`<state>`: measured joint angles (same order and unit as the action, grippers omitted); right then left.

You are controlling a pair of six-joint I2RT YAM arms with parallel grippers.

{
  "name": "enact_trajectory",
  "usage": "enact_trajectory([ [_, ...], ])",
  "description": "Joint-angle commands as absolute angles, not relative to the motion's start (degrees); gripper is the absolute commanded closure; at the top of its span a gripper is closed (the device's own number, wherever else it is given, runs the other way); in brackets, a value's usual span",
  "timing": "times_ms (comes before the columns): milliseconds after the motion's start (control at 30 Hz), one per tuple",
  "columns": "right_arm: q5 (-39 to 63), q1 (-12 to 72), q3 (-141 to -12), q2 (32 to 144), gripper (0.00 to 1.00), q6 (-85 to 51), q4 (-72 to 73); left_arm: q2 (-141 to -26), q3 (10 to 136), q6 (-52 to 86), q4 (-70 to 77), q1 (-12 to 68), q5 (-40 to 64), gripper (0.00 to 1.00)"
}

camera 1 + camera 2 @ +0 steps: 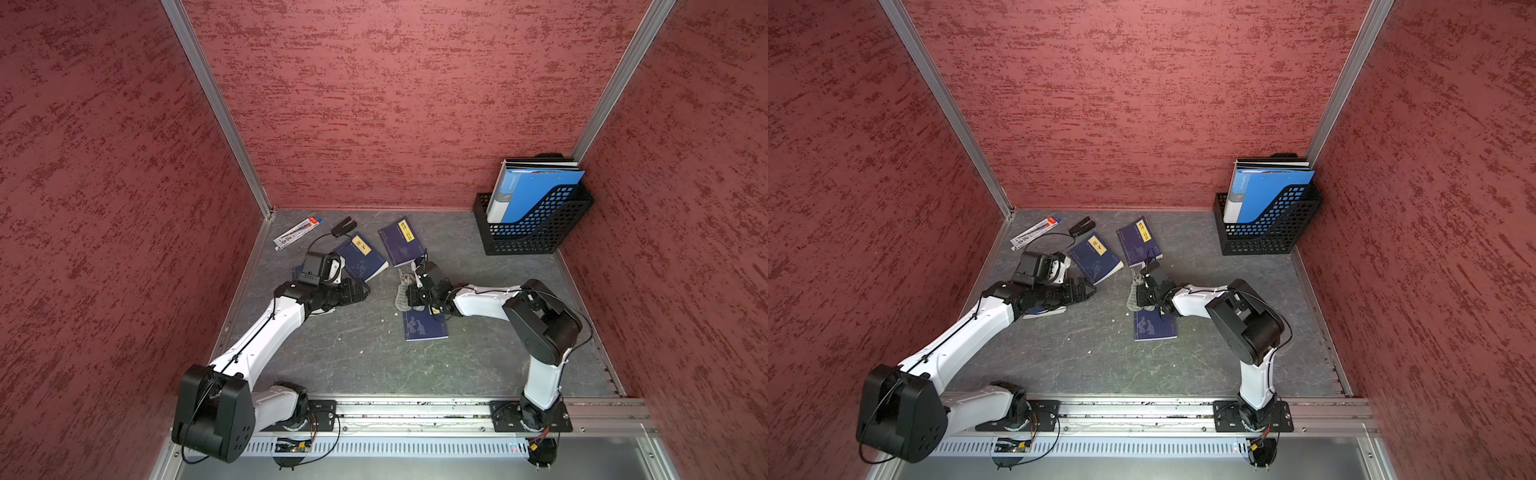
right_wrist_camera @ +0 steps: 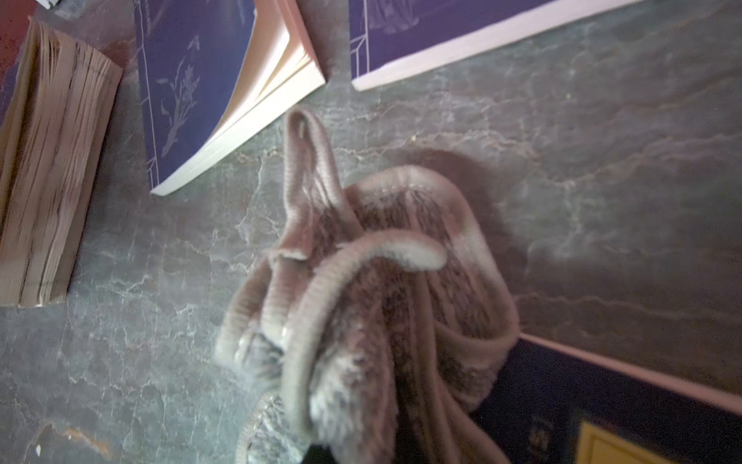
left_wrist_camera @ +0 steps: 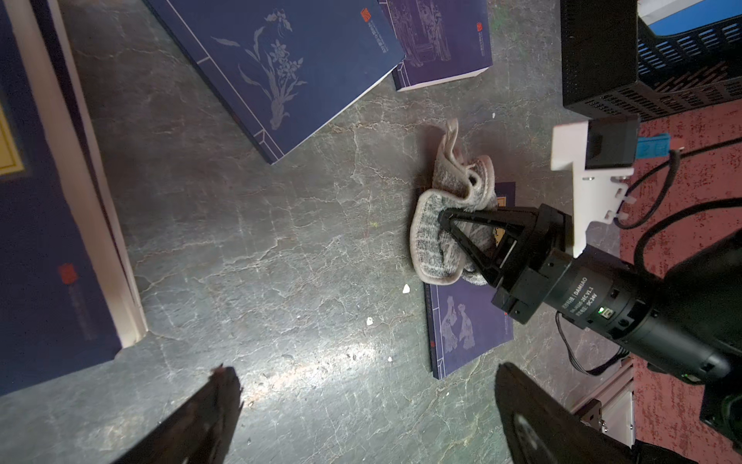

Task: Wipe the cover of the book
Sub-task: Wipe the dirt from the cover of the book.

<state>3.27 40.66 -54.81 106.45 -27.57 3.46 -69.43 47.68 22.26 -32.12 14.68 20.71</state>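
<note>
A dark blue book (image 1: pixel 426 328) (image 1: pixel 1154 326) lies flat near the middle of the table. My right gripper (image 1: pixel 412 296) (image 3: pixel 443 217) is shut on a crumpled grey cloth (image 1: pixel 402 293) (image 3: pixel 435 245) (image 2: pixel 381 301). The cloth rests on the far end of that book (image 3: pixel 469 325) and partly on the table. The fingertips are buried in the cloth in the right wrist view, where the book (image 2: pixel 602 397) shows as a dark corner. My left gripper (image 1: pixel 360 291) (image 3: pixel 363 373) stands open over bare table, holding nothing.
Two more blue books (image 1: pixel 362 258) (image 1: pixel 401 242) lie at the back, and another book (image 3: pixel 44 241) sits beside my left arm. A black file rack (image 1: pixel 536 226) with blue folders fills the back right corner. A pen packet (image 1: pixel 297 232) and a black clip (image 1: pixel 344 226) lie at back left.
</note>
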Motion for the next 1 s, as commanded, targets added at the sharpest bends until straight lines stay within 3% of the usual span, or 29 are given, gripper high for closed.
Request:
enact_trajectory([
  [0, 4.5, 45.0, -46.5, 104.2, 0.93, -29.6, -6.0, -69.5, 47.5, 22.2, -31.2, 14.4, 20.9, 0.00],
  [167, 4.8, 50.7, -35.4, 96.7, 0.93, -37.0, -3.6, -69.7, 47.7, 22.1, -31.2, 14.3, 20.5, 0.00],
  [333, 4.0, 51.5, -32.3, 94.7, 0.92, -38.9, -0.9, -70.7, 48.2, 22.0, -31.0, 14.3, 20.4, 0.00],
  [733, 3.5, 38.4, -48.9, 108.9, 0.92, -28.7, -0.8, -68.0, 48.1, 22.0, -33.2, 14.3, 19.5, 0.00],
  [967, 4.9, 37.1, -60.1, 114.7, 0.92, -22.2, -5.6, -67.4, 47.7, 22.6, -33.0, 14.3, 19.2, 0.00],
])
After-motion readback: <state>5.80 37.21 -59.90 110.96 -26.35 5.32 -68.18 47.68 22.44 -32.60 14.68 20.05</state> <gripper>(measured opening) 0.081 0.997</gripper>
